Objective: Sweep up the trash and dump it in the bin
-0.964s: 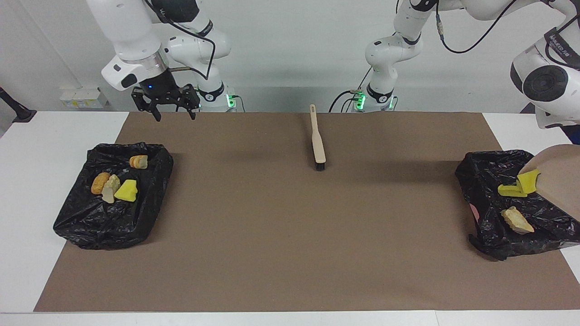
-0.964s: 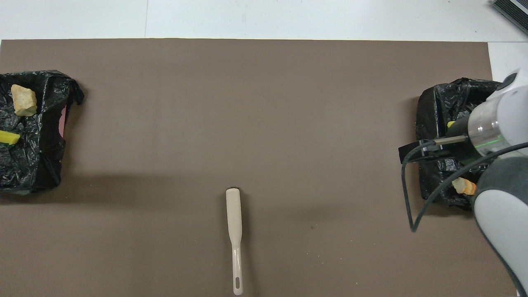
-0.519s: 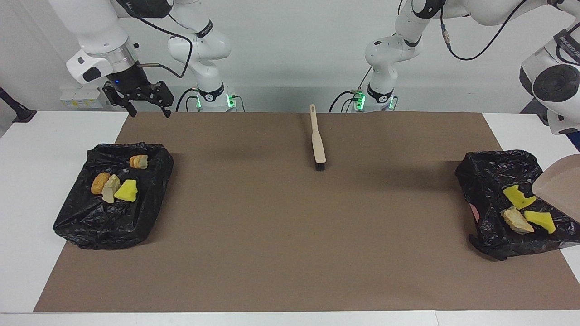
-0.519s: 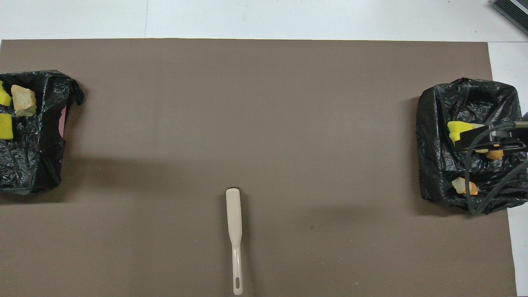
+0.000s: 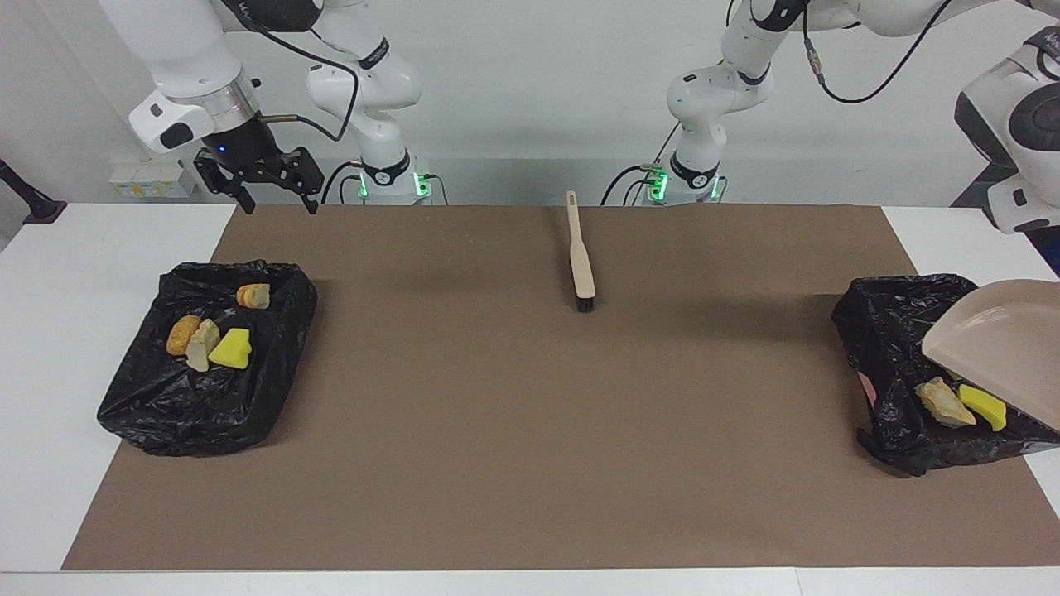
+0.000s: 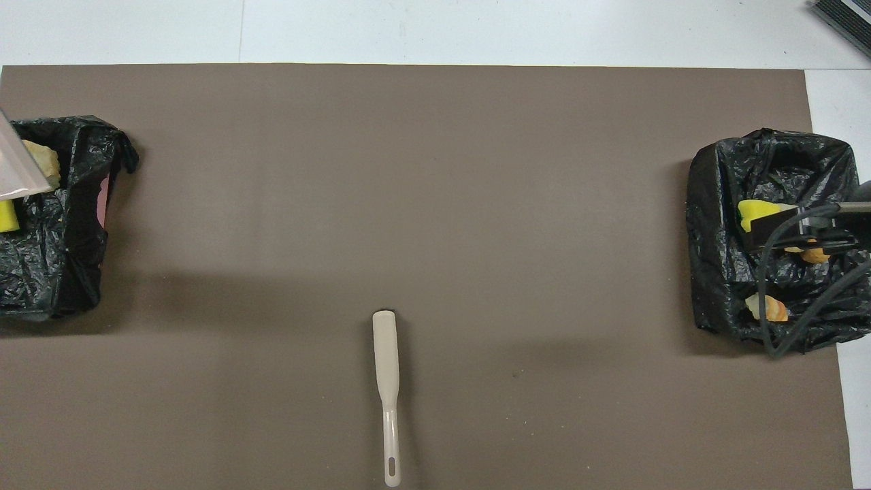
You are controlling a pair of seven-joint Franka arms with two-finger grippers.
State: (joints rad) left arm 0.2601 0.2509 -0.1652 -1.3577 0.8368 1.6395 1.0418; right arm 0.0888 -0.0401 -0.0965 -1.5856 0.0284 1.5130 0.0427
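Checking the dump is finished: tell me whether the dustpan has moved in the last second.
Yes. In the facing view the dustpan has tipped back from its steep pouring tilt and now hangs flatter over the bin at the left arm's end, covering one yellow scrap.

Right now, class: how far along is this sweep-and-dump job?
Done: no scraps show on the brown mat; four lie in the bin at the right arm's end, two more show in the bin at the left arm's end. In hand: the dustpan is tilted over that bin. Left: setting it down. The brush lies idle; the right gripper waits, open.
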